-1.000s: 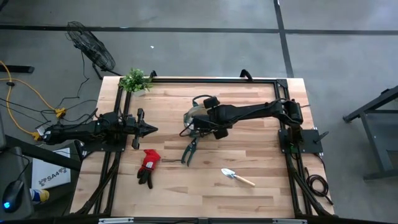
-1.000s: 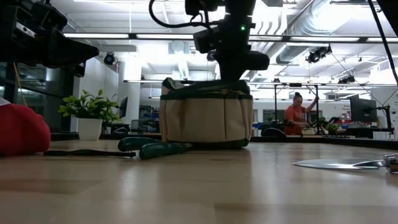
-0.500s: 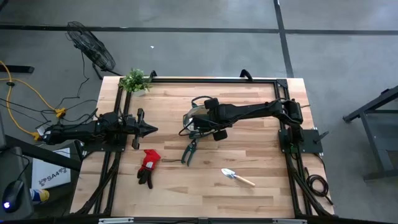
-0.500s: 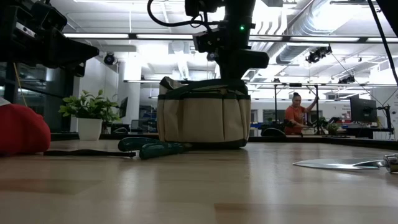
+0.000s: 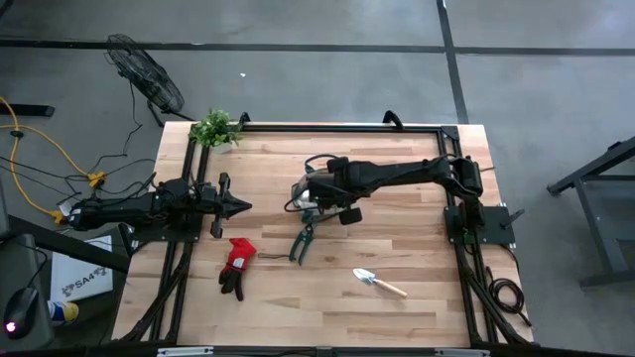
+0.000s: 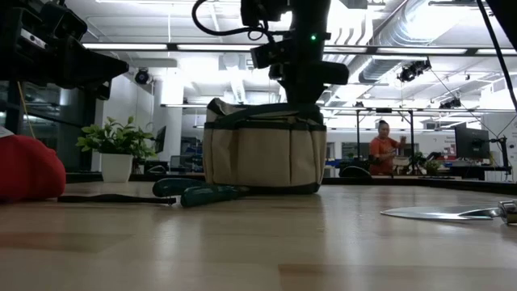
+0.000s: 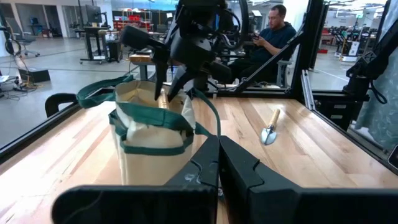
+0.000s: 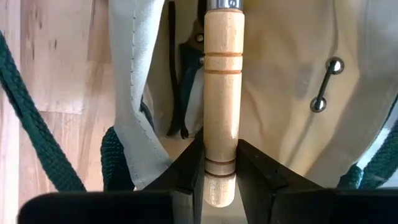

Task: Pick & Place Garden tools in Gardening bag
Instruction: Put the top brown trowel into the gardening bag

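Note:
The tan gardening bag [image 5: 308,185] with dark green trim stands upright mid-table and also shows in the low view [image 6: 262,153] and the left wrist view [image 7: 152,124]. My right gripper [image 5: 316,194] is over its opening, shut on a trowel's light wooden handle [image 8: 221,74]. Dark green shears handles [image 8: 185,81] show inside the bag. Another pair of pruning shears [image 5: 301,241], the red-and-black gloves [image 5: 236,266] and a second trowel [image 5: 378,283] lie flat on the table. My left gripper [image 5: 243,206] is shut and empty at the table's left. My right gripper pinches the trowel's wooden handle near its free end [image 8: 221,152] between its two fingers. The handle lies along the fingers and points away from them into the bag's opening. The fingers come from above, over the bag. The trowel is clear of the table; its blade is hidden.
A small green plant [image 5: 216,127] in a white pot stands at the far left corner. Black frame rails [image 5: 327,126] run along the table's far edge and sides. Bare wood lies near the front edge. A person [image 6: 381,153] sits in the room beyond.
My right gripper has moved down a little with the trowel, staying over the bag's opening. The bag has shifted slightly with it.

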